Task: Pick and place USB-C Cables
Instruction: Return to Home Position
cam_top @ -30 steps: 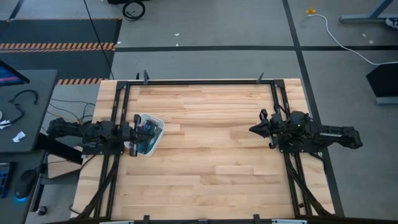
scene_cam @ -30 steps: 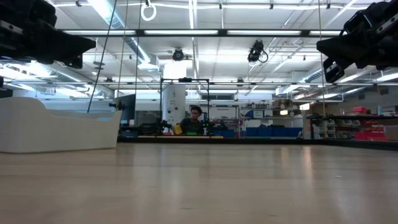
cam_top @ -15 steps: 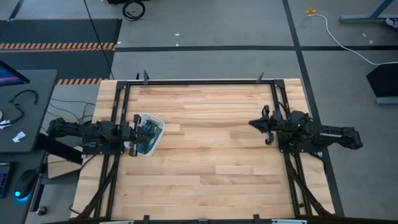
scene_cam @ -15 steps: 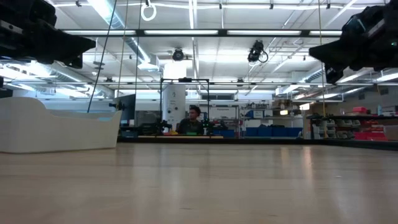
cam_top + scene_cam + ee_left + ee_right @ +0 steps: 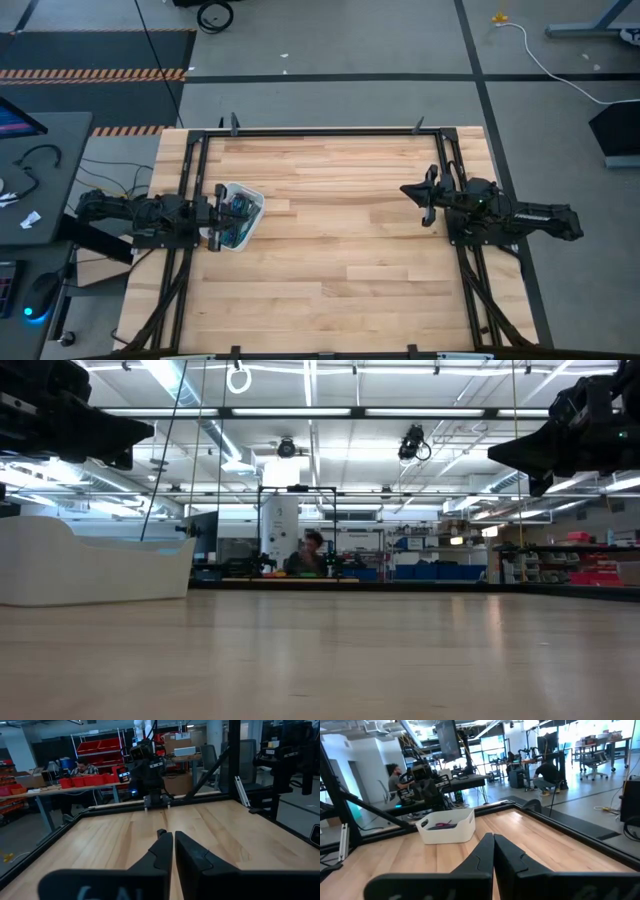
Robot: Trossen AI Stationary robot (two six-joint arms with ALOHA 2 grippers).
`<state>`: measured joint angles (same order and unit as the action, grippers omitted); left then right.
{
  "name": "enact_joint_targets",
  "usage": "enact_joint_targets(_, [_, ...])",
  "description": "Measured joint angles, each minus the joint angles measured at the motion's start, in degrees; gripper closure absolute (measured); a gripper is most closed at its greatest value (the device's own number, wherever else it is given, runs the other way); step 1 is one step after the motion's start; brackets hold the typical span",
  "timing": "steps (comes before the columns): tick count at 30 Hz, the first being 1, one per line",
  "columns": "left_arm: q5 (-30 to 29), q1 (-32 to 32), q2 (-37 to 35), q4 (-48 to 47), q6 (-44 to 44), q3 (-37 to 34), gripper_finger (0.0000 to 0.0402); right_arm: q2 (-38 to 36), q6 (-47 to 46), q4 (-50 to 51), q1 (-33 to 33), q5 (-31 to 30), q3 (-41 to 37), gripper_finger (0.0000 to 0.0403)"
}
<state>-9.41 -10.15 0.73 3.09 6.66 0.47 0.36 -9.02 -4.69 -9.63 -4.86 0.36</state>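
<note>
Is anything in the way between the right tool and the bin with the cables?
No, nothing visible: only wooden table lies between the right tool and the white bin, with the cables inside. The left tool sits at the bin.

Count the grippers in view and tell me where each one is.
2. The left gripper hangs at the table's left edge by the white bin, jaws shut; the right gripper hangs above the table's right side, jaws shut.
</note>
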Motion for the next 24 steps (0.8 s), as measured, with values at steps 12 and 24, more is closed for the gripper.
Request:
enact_joint_targets(12, [0.0, 0.0, 0.0, 0.03, -0.02, 0.0, 0.0366, 0.0, -0.02, 0.02, 0.0, 0.08, 0.0, 0.0393])
enact_joint_targets(24, [0.0, 0.0, 0.0, 0.07, -0.02, -0.02, 0.0378, 0.0, 0.0, 0.02, 0.0, 0.13, 0.0, 0.0392])
